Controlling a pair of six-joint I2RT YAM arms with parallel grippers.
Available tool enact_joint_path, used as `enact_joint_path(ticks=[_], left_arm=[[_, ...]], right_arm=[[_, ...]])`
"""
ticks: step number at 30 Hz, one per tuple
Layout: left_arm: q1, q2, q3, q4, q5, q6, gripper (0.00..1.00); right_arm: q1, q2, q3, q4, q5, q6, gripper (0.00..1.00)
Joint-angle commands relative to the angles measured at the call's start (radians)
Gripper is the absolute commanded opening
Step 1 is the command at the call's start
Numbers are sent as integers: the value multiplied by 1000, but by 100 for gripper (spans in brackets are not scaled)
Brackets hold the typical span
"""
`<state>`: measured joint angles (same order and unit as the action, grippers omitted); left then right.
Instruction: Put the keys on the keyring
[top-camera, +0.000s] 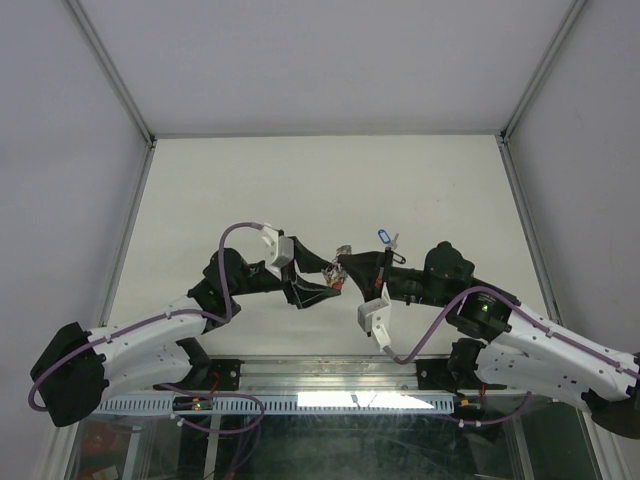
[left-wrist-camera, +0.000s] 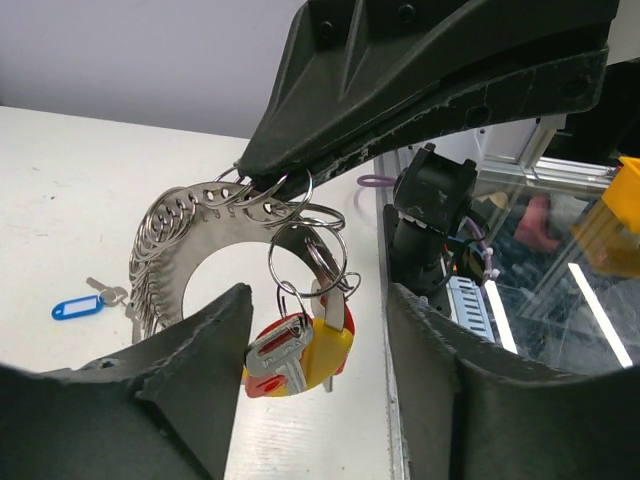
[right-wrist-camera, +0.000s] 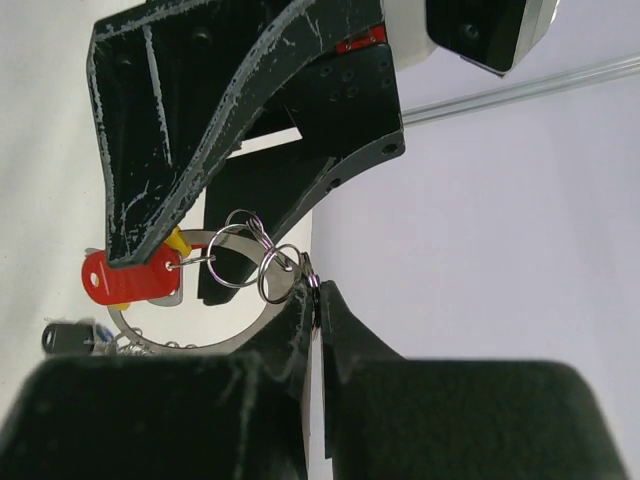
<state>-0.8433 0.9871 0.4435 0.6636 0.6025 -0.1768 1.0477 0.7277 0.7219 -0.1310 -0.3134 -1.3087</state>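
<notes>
The keyring (left-wrist-camera: 180, 235) is a flat silvery arc lined with small wire rings, held in the air above the white table (top-camera: 300, 190). My right gripper (right-wrist-camera: 318, 300) is shut on its edge. Keys with red and yellow tags (left-wrist-camera: 300, 355) dangle from linked rings off the arc. They hang between the fingers of my left gripper (left-wrist-camera: 315, 370), which is open. The silver key blade touches the left finger (left-wrist-camera: 190, 370), and a narrow gap separates the tags from the other finger. A blue-tagged key (top-camera: 385, 237) lies loose on the table behind the grippers.
Both arms meet at mid-table near the front edge. A metal rail (top-camera: 330, 375) with cables runs along that edge by the arm bases. Grey walls and aluminium posts (top-camera: 110, 75) close in the table's sides and back.
</notes>
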Motion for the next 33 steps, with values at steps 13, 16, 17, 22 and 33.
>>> enact_joint_path(ticks=[13, 16, 17, 22, 33], left_arm=[[-19, -22, 52, 26, -100, 16, 22], [-19, -37, 52, 5, -121, 33, 13], [-19, -42, 52, 0, -126, 40, 10], [-19, -67, 58, -49, -153, 73, 0], [-19, -97, 75, -136, -189, 149, 0]], right_arm=[[4, -14, 6, 67, 2, -8, 0], [2, -14, 9, 60, 0, 16, 0], [4, -14, 10, 60, 0, 28, 0], [4, -11, 23, 62, 13, 112, 0], [3, 14, 57, 81, 37, 425, 0]])
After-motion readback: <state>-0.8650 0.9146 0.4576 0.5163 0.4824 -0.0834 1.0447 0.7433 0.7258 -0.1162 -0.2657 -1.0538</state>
